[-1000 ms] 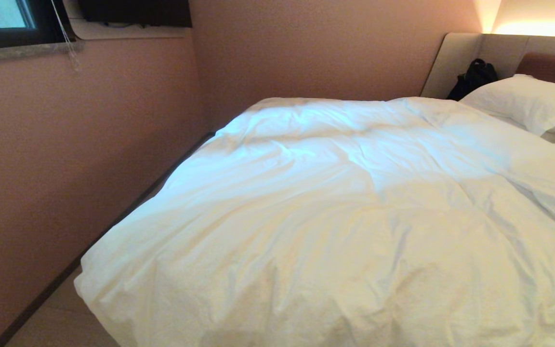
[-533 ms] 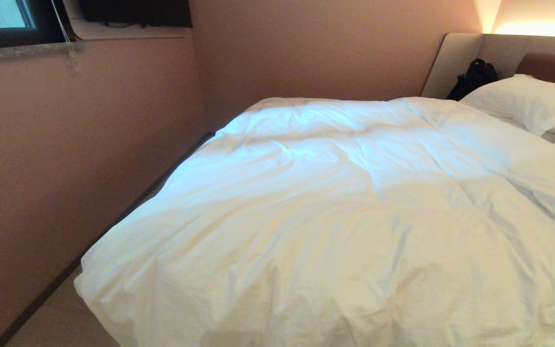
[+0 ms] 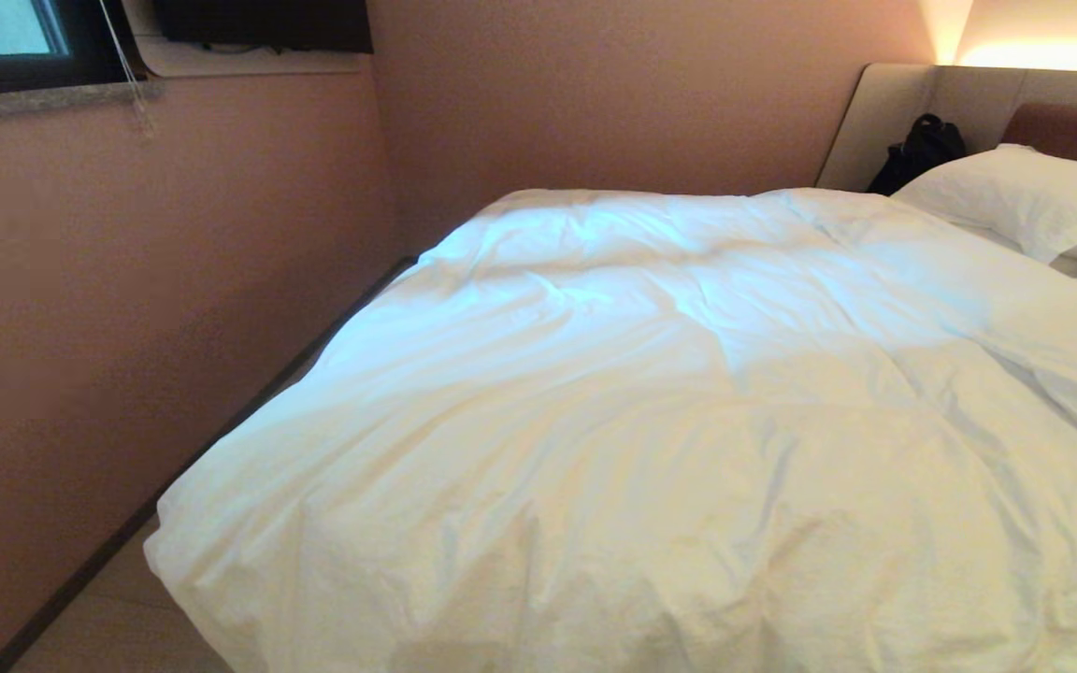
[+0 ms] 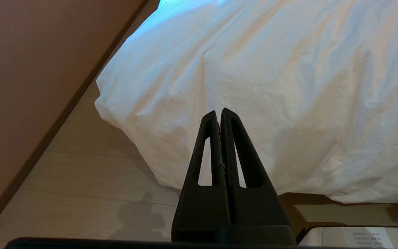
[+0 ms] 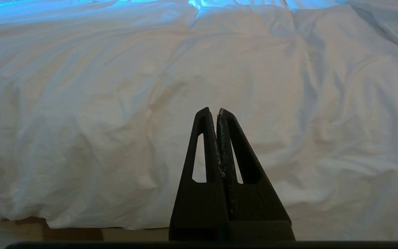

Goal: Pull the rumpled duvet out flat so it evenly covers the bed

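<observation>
1. The wide low bed with its padded beige-and-brown headboard (image 3: 969,98) fills most of the head view, headboard at the far right. It stands close to the pink wall (image 3: 127,280) on the left, with only a narrow strip of pale wooden floor (image 3: 108,626) between them.
2. The large, puffy white duvet in a wrinkled cotton cover (image 3: 669,421) lies over nearly the whole mattress, creased and mounded. Its near-left corner (image 4: 116,103) hangs over the bed's edge above the floor, and its near hem (image 5: 116,221) drapes down the near side.
3. Plump white pillows (image 3: 1015,196) sit at the far right, a black bag (image 3: 922,150) beside them against the headboard.
4. The left tool (image 4: 218,112) is closed tight and empty, held just short of the near-left corner. The right tool (image 5: 212,111) is likewise closed and empty, facing the near hem further right.
5. Risks, as I judge them: a pull on one corner alone could skew the cover or drag it onto the floor; a shallow pinch may catch only the cover and slip.
6. Room is tight by the wall; the near side looks freer.
</observation>
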